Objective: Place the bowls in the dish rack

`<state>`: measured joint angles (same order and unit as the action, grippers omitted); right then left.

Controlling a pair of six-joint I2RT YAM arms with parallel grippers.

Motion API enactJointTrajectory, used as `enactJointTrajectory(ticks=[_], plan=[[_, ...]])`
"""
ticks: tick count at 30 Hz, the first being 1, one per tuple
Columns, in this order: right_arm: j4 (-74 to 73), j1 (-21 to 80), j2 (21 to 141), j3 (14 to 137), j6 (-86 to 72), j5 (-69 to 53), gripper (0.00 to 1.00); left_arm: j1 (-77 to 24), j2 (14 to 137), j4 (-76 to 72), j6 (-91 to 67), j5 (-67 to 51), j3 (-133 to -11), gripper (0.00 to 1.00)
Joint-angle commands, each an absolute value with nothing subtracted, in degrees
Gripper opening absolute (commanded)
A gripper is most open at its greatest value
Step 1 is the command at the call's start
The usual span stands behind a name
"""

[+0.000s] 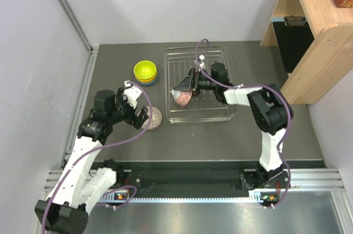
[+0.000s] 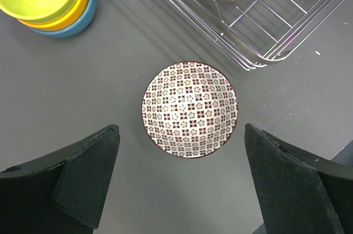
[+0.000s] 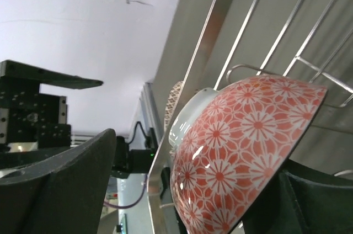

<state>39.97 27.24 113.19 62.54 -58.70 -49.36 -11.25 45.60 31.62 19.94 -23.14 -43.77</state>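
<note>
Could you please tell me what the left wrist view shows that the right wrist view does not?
Only the left wrist view shows the stack of lime-yellow, orange and blue bowls and the full patterned inside of the brownish bowl. That bowl stands upright on the table between the fingers of the open left gripper. Only the right wrist view shows the pinkish-red bowl close up, tilted on its side with its foot ring visible. Both share that bowl and the wires of the dish rack.
</note>
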Motion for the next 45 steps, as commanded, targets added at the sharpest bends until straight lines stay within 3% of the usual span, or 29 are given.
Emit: enactJointTrajectory(ticks=[1,5,18,27,37,39,45], plan=[[25.00,26.72,108.20,68.81,-48.70,-46.06,0.81,-10.99,45.35,31.46,21.01,-24.17,-44.74,0.99],[15.93,26.63,107.32,71.36,-42.73,-41.24,0.91,-10.99,45.18,31.64,21.36,-24.08,-44.82,0.99],[-11.76,27.07,107.66,85.77,-27.08,-22.51,0.96,-10.99,50.27,27.09,23.38,-17.15,-44.74,0.99],[-13.97,27.42,106.44,86.75,-23.91,-18.46,0.98,-10.99,63.96,18.81,24.08,-10.99,-44.38,0.99],[-16.70,27.33,100.82,88.59,-18.99,-11.08,0.97,-10.99,76.11,17.23,24.70,-11.77,-47.64,0.99],[-17.31,27.33,99.50,89.21,-17.67,-9.85,0.96,-10.99,76.81,17.31,25.05,-12.48,-47.37,0.96],[-19.33,27.16,97.30,92.81,-13.37,-6.86,0.97,-10.90,78.48,18.45,26.10,-15.81,-47.02,0.70]])
